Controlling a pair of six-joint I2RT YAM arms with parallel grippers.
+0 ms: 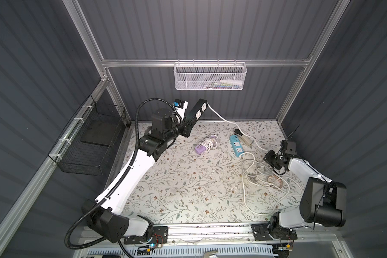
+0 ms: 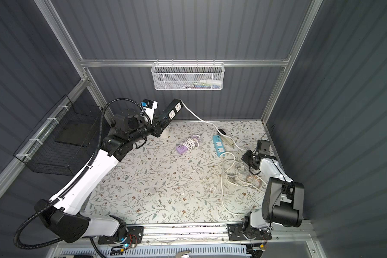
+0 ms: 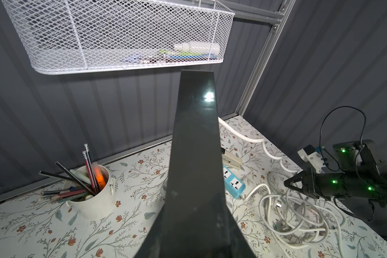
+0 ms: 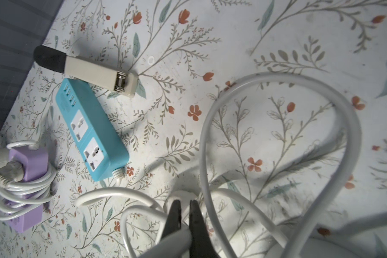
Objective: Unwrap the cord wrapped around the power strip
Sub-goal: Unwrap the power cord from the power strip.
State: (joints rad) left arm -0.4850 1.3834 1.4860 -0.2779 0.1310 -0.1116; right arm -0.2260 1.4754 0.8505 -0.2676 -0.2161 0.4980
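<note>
- We see the left gripper [image 1: 188, 123] clamped on the low end of the black power strip [image 1: 198, 110], which it holds in the air near the back wall, under the white mesh basket [image 1: 210, 76]
- The right gripper [image 4: 184, 203] has its fingers pressed nearly together over the loose cord pile [image 1: 261, 176]; we cannot tell whether a strand is pinched between them
- The strip's long axis rises from the jaws up and away toward the back wall, leaning to the robot's right; its socket face turns toward the front and right, and its white cord [image 1: 223, 119] leaves the high far end, then runs through the air past the stapler [image 1: 244, 137] toward the right gripper
- We judge these risks:
  - held by one end only, the strip could lever out of the jaws if the cord goes taut
  - a tight cord may drag the stapler or the teal power strip [image 1: 236, 145]; the pile seems to mix both cords, so loops could snag
  - lifting higher could knock the strip's top end against the basket
  - (the purple power strip [image 1: 200, 149] lies apart with its own cord wound on; mistaking it would confuse matters)
</note>
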